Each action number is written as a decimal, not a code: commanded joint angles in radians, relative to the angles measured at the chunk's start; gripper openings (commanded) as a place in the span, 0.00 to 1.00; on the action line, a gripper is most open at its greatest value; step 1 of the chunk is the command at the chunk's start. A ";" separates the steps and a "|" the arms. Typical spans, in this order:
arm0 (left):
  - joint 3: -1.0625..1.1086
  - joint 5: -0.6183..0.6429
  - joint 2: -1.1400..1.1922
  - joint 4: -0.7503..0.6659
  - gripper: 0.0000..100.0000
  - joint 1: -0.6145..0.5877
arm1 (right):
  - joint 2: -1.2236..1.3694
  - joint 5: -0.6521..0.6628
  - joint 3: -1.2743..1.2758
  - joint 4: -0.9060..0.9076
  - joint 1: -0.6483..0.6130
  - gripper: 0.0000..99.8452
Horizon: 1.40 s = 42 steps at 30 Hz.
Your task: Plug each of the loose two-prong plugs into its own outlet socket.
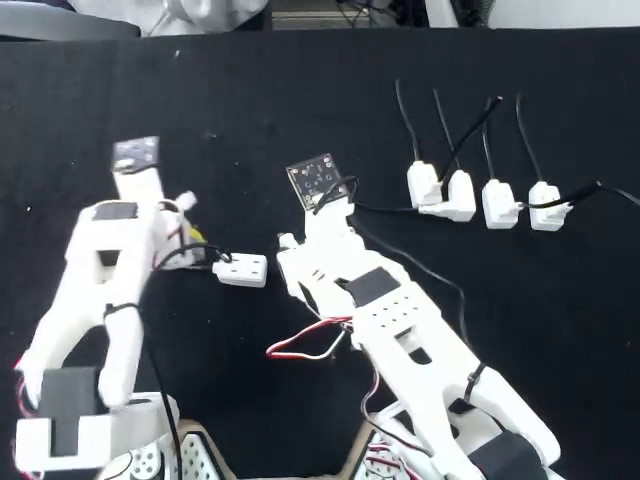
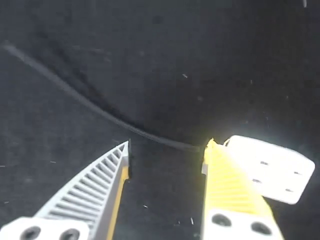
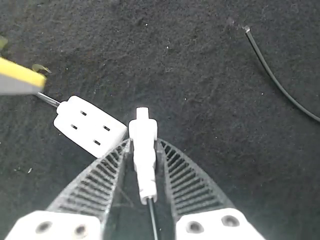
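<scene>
Plug (image 3: 142, 127), small white moulded body, sat pinched lengthwise between the fingers of the right gripper (image 3: 144, 146), nose pointing past the outlet socket (image 3: 88, 125) that lay just beside it on the black cloth (image 3: 200, 60). Judged light and rigid; smooth plastic, likely to twist in the grip under a push. Thin cord (image 3: 152, 217) trailing back between the fingers should tug little. Best hold looked to be the flat flanks of the body, behind the prongs. Socket judged equally light, apt to slide unless braced. Left gripper (image 2: 167, 150) stood spread wide, nothing between its fingers, yellow finger (image 2: 227, 185) just beside the socket's cord end; touching or not could not be told. Prongs not made out at the plug's nose. In the high view the plug was hard to separate from the white right arm (image 1: 400, 320).
</scene>
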 commanded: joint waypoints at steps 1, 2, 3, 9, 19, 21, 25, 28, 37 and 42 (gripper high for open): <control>0.027 0.020 -0.117 -0.044 0.24 -0.088 | 0.001 0.011 -0.036 -0.005 0.015 0.01; 0.054 0.020 -0.126 -0.084 0.24 -0.107 | 0.001 0.011 -0.036 -0.005 0.015 0.01; 0.085 0.020 -0.135 -0.129 0.24 -0.125 | 0.001 0.011 -0.036 -0.005 0.015 0.01; 0.226 0.029 -0.138 -0.344 0.24 -0.165 | 0.001 0.012 -0.036 -0.005 0.015 0.01; 0.226 0.055 -0.138 -0.344 0.24 -0.160 | 0.001 0.012 -0.001 -0.071 0.015 0.01; 0.226 0.054 -0.138 -0.344 0.24 -0.159 | 0.001 0.012 -0.002 -0.071 0.015 0.01; 0.228 0.049 -0.138 -0.344 0.24 -0.154 | 0.001 0.012 -0.001 -0.069 0.015 0.01; 0.234 0.048 -0.138 -0.344 0.24 -0.130 | 0.001 0.012 -0.001 -0.069 0.015 0.01; 0.245 0.048 -0.137 -0.342 0.24 -0.091 | 0.001 0.012 -0.001 -0.068 0.015 0.01; 0.245 0.051 -0.137 -0.307 0.24 -0.038 | 0.001 0.012 -0.001 -0.068 0.015 0.01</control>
